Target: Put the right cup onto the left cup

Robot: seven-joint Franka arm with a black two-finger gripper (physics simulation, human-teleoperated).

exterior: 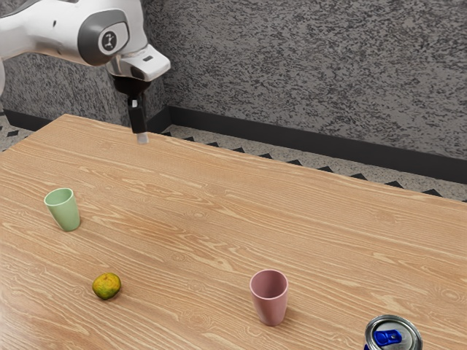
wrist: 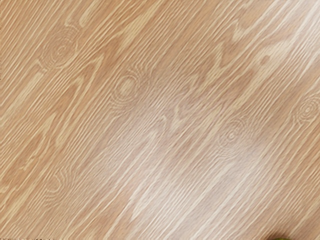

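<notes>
In the exterior view my gripper (exterior: 141,125) hangs in the air over the table's far side, apart from both cups. A green cup (exterior: 64,210) stands upright toward the exterior view's left. The pink cup (exterior: 270,297), also upright, is farther to the exterior view's right and nearer the camera. Both cups are well below the gripper's height. Whether the gripper is open or shut cannot be made out. Bare wood tabletop (wrist: 165,115) lies beneath my hand in the wrist view.
A yellow-green fruit (exterior: 106,286) lies between the cups, nearer the green one. A can (exterior: 393,337) with a blue tab stands nearer the camera than the pink cup, at the exterior view's lower right. The wooden table (exterior: 197,211) ends in front of a grey wall.
</notes>
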